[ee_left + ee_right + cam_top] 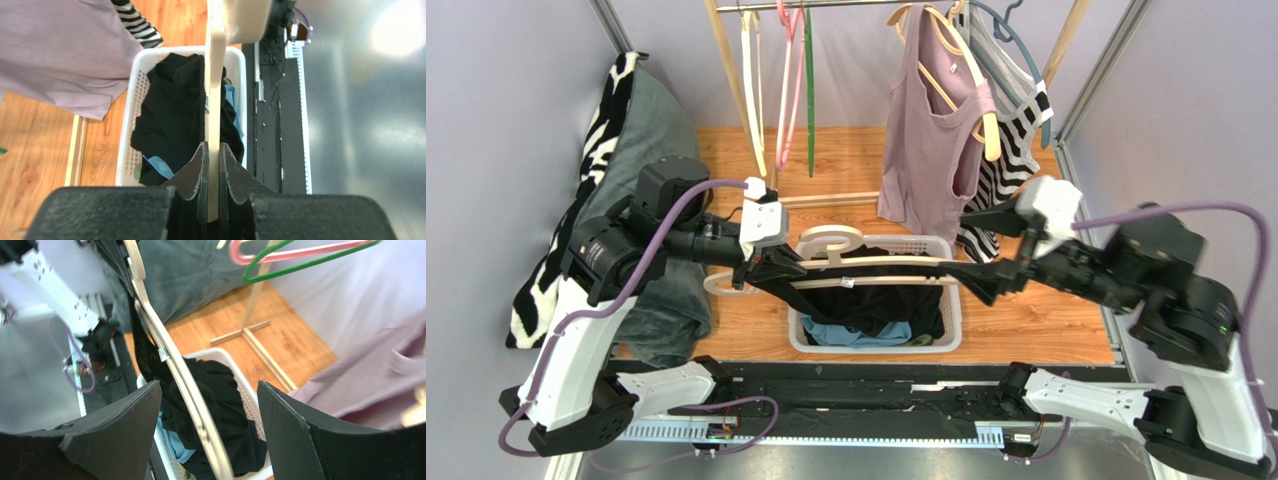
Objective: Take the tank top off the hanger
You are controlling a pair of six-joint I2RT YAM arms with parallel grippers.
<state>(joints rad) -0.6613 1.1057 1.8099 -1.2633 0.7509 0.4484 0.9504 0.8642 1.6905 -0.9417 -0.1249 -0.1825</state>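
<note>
A cream wooden hanger (866, 262) lies level above the white basket (954, 330). A black tank top (876, 300) droops from it into the basket. My left gripper (761, 268) is shut on the hanger's left end. In the left wrist view both jaws clamp the cream bar (214, 125), with the black tank top (175, 110) below it. My right gripper (986, 280) stands open at the hanger's right end. In the right wrist view the hanger (192, 400) and black fabric (227, 405) pass between the spread fingers (120, 430) of my right gripper (210, 412), touching neither.
On the rail behind hang a mauve tank top (926, 140), a striped garment (1016, 130) and empty pink, green and cream hangers (791, 80). Grey and zebra-print fabric (651, 130) lies at the left. The basket also holds blue cloth (841, 335). The rack's wooden foot (826, 200) crosses the floor.
</note>
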